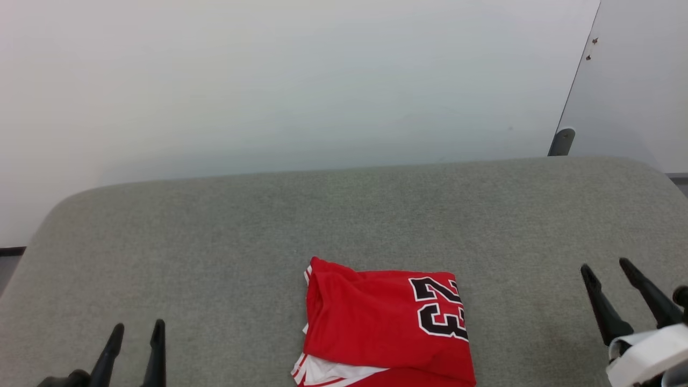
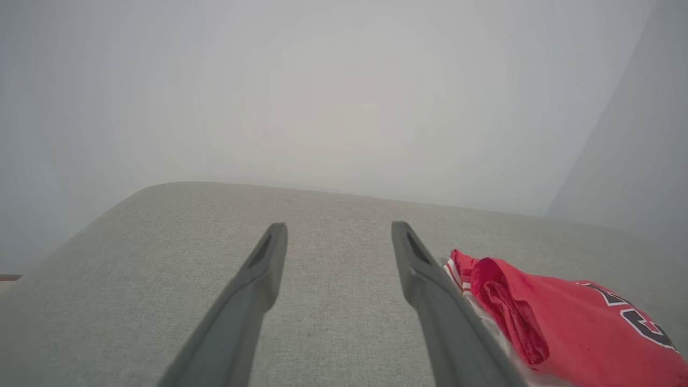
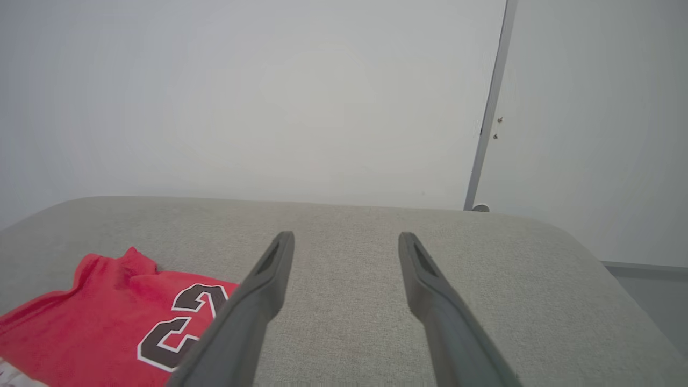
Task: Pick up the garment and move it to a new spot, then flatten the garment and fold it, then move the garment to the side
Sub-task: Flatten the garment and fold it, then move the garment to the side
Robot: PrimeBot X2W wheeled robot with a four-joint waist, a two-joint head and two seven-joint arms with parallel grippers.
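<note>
Fingers spread and empty on both sides: the left gripper [image 1: 138, 328] and right gripper [image 1: 606, 267] flank the shirt [image 1: 376, 328], well apart from it. It lies between them, folded on the cushion [image 1: 215, 236] — probably folding is done, with only the move aside left.

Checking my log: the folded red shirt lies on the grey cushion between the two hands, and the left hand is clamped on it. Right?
No. The left hand is open and clear of the shirt, as the head view shows. The rest holds: the folded red shirt lies on the grey cushion between it and the right hand.
</note>
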